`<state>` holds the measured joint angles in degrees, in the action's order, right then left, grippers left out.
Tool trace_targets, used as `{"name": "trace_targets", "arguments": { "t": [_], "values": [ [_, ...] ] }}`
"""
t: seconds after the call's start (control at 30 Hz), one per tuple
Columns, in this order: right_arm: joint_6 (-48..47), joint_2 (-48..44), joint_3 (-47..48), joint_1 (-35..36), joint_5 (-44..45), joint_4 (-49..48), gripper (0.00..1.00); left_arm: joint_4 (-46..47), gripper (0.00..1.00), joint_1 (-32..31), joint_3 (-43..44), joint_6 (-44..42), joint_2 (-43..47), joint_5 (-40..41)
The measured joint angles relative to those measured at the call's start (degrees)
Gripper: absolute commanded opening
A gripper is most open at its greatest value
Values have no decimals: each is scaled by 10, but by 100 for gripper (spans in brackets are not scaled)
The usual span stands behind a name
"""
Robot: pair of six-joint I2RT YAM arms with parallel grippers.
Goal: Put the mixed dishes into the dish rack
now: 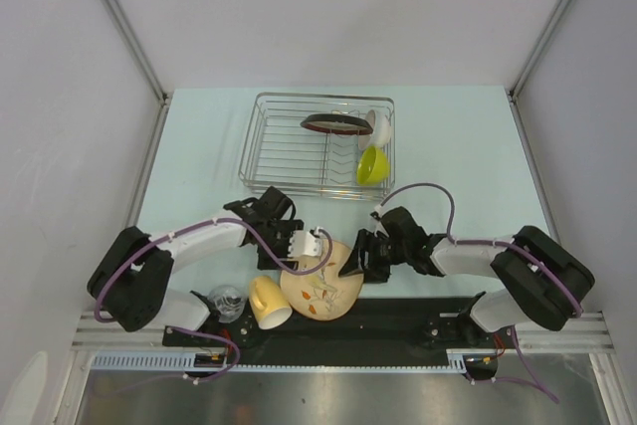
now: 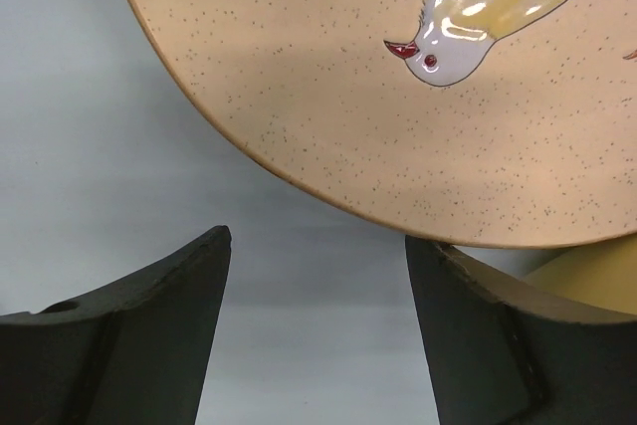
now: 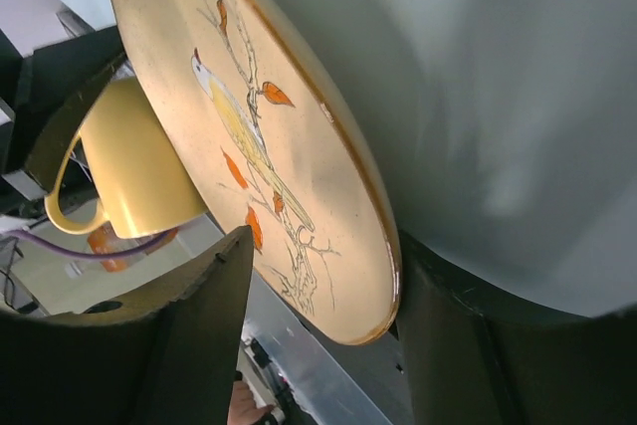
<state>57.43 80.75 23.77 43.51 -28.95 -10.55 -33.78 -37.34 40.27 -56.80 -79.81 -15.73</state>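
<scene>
The beige patterned plate (image 1: 320, 284) (image 3: 289, 126), painted with a bird, lies near the table's front edge. My right gripper (image 1: 350, 264) (image 3: 326, 241) is open and straddles its right rim, one finger behind the underside and one in front of the face. My left gripper (image 1: 311, 243) (image 2: 318, 236) is open with nothing between its fingers, just short of the plate (image 2: 398, 126). The yellow mug (image 1: 269, 303) (image 3: 129, 166) lies on its side against the plate's left. The small clear glass (image 1: 228, 301) stands left of it. The dish rack (image 1: 269, 146) holds a dark red-rimmed plate (image 1: 336, 124), a white bowl (image 1: 381, 127) and a lime-green bowl (image 1: 372, 164).
A black strip (image 1: 398, 320) and a metal rail (image 1: 328, 360) run along the table's near edge, under the plate's front. Grey walls and metal posts close in the left, right and back sides. The rack's left half has bare wire.
</scene>
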Motion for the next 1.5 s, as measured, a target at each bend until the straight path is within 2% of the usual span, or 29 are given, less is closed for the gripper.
{"name": "trace_targets", "arguments": {
  "t": [0.17,0.37,0.6,0.7,0.97,1.07,1.1,1.27,1.5],
  "values": [
    [9,15,8,-2,9,-9,57,-9,76,-9,7,4,-7,13],
    [7,0,8,-7,76,-24,56,-24,76,-28,24,14,-25,23],
    [11,30,1,-13,112,-110,53,-68,76,-61,50,35,-53,44],
    [15,56,1,-16,112,-154,48,-79,76,-77,54,48,-60,48],
    [25,116,0,-32,66,-224,27,-85,76,-81,59,73,-64,56],
    [23,129,0,-36,51,-239,4,-89,76,-82,60,74,-64,56],
    [19,131,0,-38,44,-245,0,-94,76,-82,61,73,-64,57],
    [-12,127,1,-38,35,-246,0,-106,76,-84,65,73,-64,61],
    [-63,35,3,-33,55,-121,0,-86,77,-72,97,98,-46,40]
  ]
}}
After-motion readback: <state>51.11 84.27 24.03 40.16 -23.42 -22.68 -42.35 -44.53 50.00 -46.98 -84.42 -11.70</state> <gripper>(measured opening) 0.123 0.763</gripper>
